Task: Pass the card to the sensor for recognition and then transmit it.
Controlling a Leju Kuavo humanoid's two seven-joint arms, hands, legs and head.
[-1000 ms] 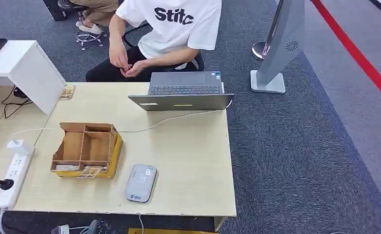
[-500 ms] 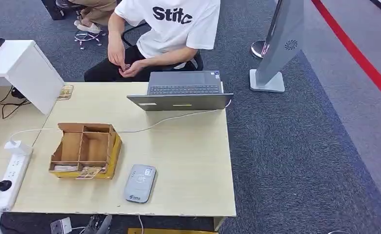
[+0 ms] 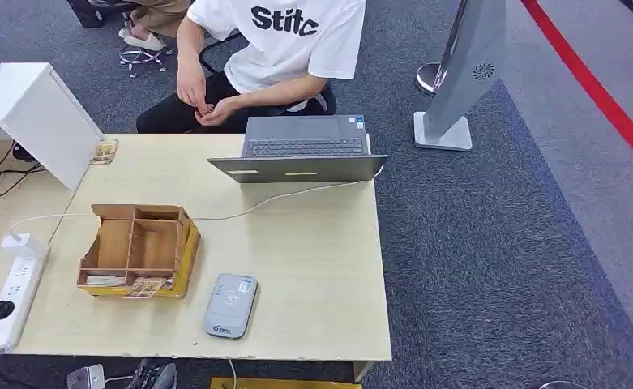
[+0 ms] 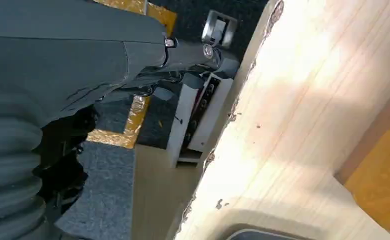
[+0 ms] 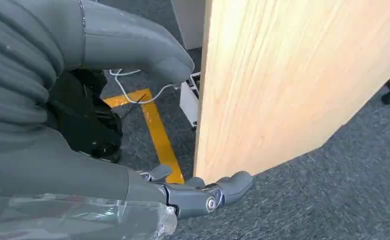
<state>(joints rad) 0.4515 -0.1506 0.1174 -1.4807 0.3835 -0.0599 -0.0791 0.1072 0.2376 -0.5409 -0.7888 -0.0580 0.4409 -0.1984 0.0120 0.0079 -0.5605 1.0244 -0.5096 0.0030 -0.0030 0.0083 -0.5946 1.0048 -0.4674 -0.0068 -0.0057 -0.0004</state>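
The table [image 3: 313,267] carries a laptop [image 3: 301,154], a wooden divided box [image 3: 134,247] and, just beside it, the grey card sensor [image 3: 232,305]. Cards [image 3: 144,285] lie in the box's near compartment; none is lifted, so recognition and handover both appear still to be done. The left hand [image 4: 133,55] and right hand [image 5: 148,165] hang below the table's near edge, fingers extended and apart, holding nothing. The seated person [image 3: 280,49] is cut off at the shoulders; card faces are too small to read.

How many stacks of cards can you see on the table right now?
2: one stack of cards at the far left by the white box; another in the wooden organizer's near compartment. Others may be hidden inside.
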